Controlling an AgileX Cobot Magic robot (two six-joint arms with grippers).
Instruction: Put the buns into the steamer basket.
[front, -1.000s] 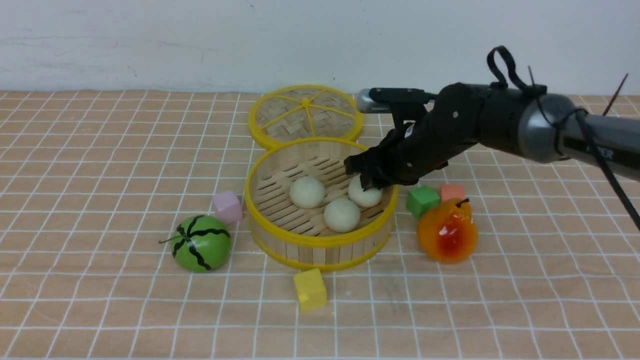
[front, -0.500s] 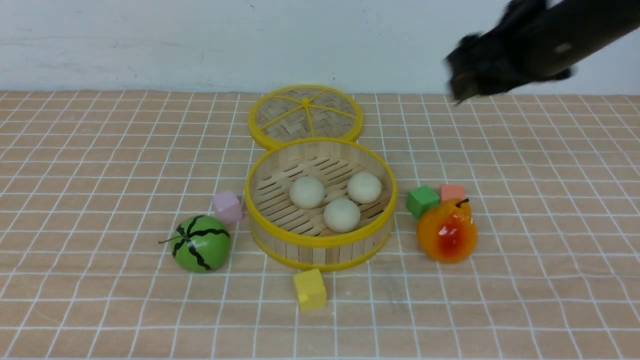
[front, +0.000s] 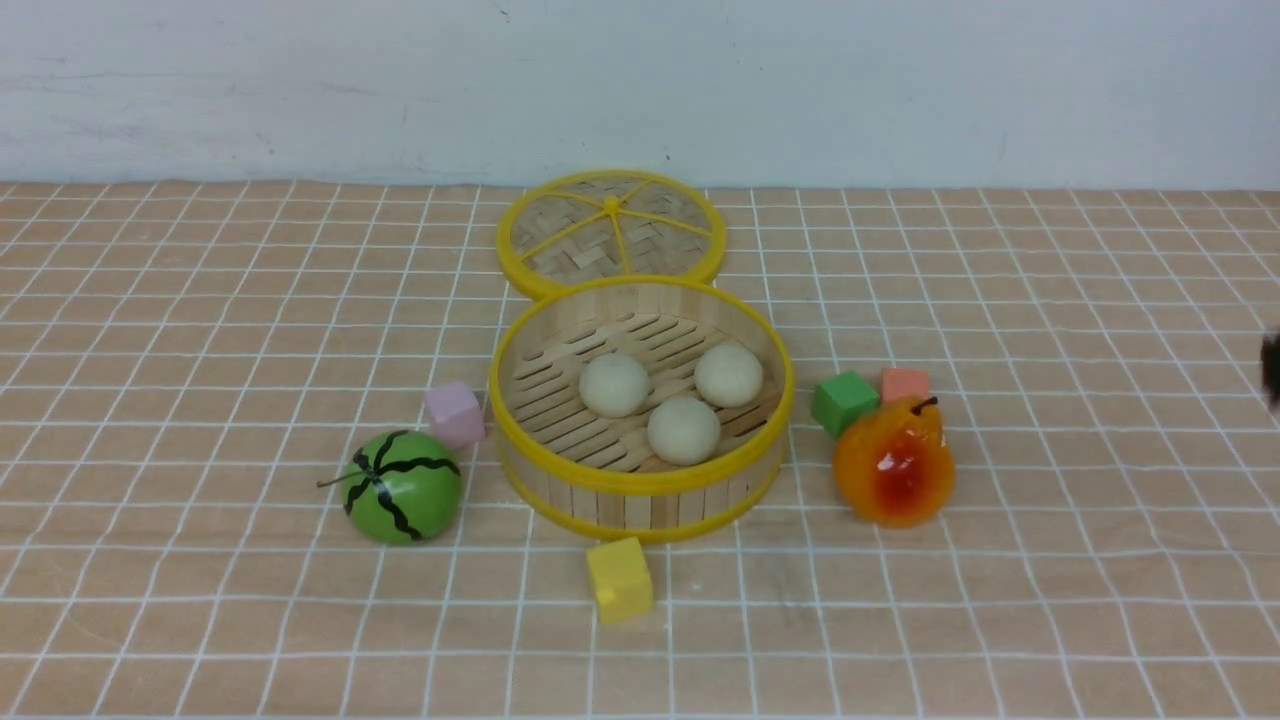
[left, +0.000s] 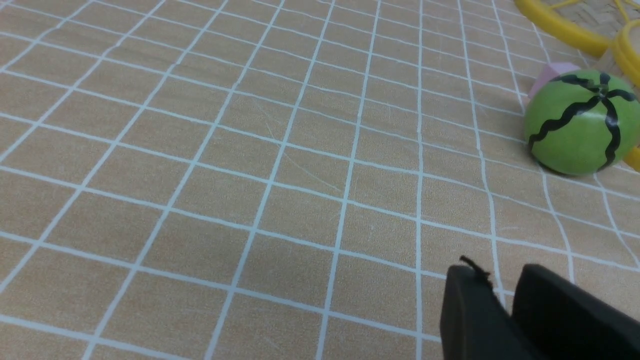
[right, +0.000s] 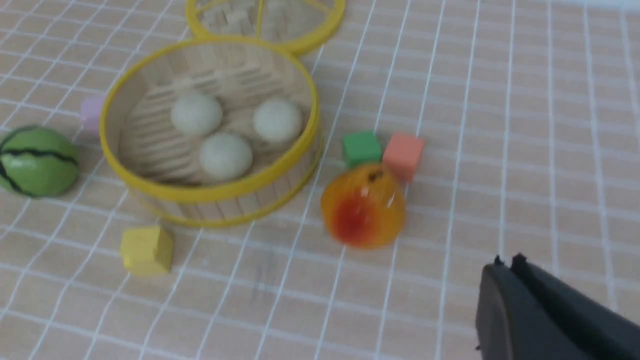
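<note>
Three off-white buns (front: 614, 385) (front: 728, 374) (front: 683, 430) lie on the slatted floor of the steamer basket (front: 640, 505) at the table's middle. The right wrist view shows them too (right: 196, 114) (right: 277, 120) (right: 225, 155), inside the basket (right: 225, 207). My right gripper (right: 507, 262) is shut and empty, well back to the right of the basket; the front view shows only a dark sliver of that arm (front: 1272, 370) at the right edge. My left gripper (left: 502, 280) hovers over bare cloth left of the watermelon ball, a narrow gap between its fingertips, holding nothing.
A flat woven lid (front: 610, 235) lies behind the basket. A green watermelon ball (front: 402, 487) and a pink cube (front: 455, 413) sit at its left, a yellow cube (front: 620, 578) in front. A green cube (front: 845, 402), a salmon cube (front: 905, 384) and an orange pear (front: 893, 462) sit at its right.
My right arm lifted off the bun at the basket's right side, rose, then swung out to the right edge. Its jaws are now closed. All three buns stayed put.
</note>
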